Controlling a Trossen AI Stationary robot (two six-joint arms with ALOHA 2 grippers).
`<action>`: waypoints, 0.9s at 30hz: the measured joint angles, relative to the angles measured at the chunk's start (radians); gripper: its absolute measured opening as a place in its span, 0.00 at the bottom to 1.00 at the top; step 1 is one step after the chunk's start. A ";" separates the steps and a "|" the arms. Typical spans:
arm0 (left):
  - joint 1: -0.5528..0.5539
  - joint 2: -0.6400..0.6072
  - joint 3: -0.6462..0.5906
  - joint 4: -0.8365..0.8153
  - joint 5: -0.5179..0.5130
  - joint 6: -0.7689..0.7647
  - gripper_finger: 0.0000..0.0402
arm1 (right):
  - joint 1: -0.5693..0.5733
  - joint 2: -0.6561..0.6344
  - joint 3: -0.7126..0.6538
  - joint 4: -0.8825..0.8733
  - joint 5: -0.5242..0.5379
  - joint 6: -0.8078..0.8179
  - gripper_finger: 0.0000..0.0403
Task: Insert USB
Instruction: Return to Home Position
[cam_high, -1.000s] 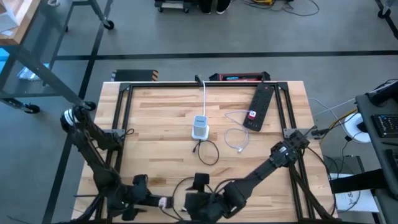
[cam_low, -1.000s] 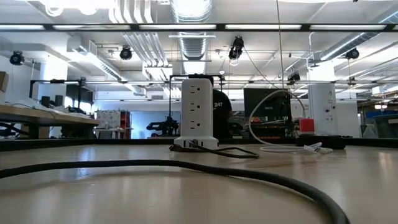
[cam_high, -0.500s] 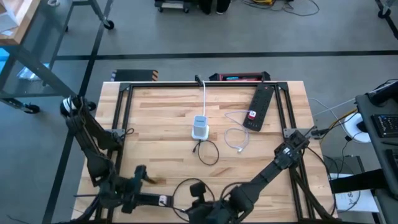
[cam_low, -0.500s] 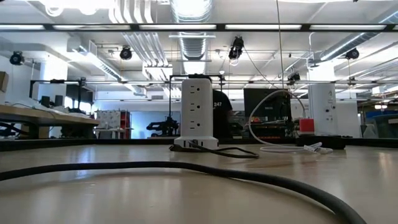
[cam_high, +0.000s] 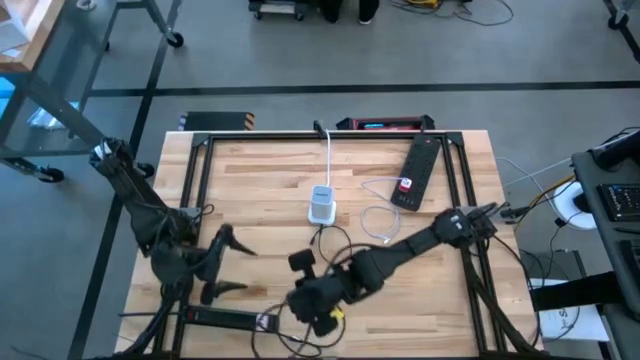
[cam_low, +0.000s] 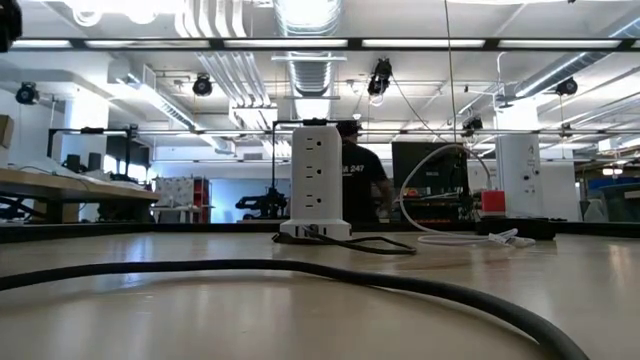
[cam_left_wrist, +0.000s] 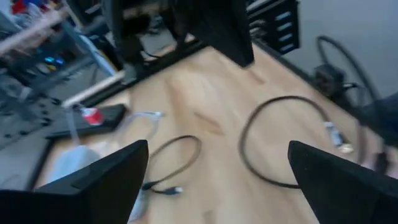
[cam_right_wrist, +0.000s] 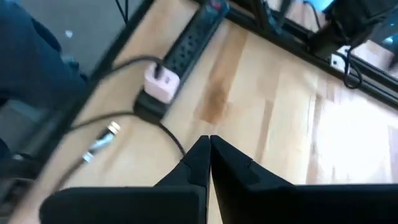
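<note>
In the high view the left gripper (cam_high: 232, 268) hangs over the near left part of the wooden table (cam_high: 260, 175) with its fingers spread and empty, while the right gripper (cam_high: 310, 300) hovers high over the near middle. The black outlet extension (cam_high: 215, 317) lies along the near edge between them, with the pink charger adapter (cam_high: 265, 322) at its end. Farther back stand a white tower power strip (cam_high: 321, 205) and a second black power strip (cam_high: 417, 172). The low view shows no gripper, only the tower (cam_low: 320, 180), a black cord (cam_low: 300, 270) curving across the foreground and a person (cam_low: 362, 180) in the room behind. The left wrist view confirms its gripper (cam_left_wrist: 217, 148) is wide open over bare wood and a loose cable loop (cam_left_wrist: 261, 124). In the right wrist view the gripper (cam_right_wrist: 209, 138) is clenched on nothing, clear of the pink adapter (cam_right_wrist: 160, 84), which sits in the outlet extension (cam_right_wrist: 186, 43) with the black charger cable (cam_right_wrist: 169, 134) trailing from it. The plugging looks finished, so the step in hand is probably the retreat to rest. That calls for drawing both arms back and up without snagging the cables under them.
</note>
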 joint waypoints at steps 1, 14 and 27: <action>0.018 -0.009 0.000 -0.002 0.000 0.021 0.93 | -0.016 0.000 -0.002 -0.002 -0.003 -0.020 0.00; 0.358 -0.084 -0.077 0.009 0.143 0.013 0.95 | -0.244 -0.079 -0.035 -0.080 -0.108 -0.106 0.00; 0.628 -0.167 -0.242 0.194 0.351 0.017 0.91 | -0.442 -0.265 -0.554 0.370 -0.270 -0.170 0.00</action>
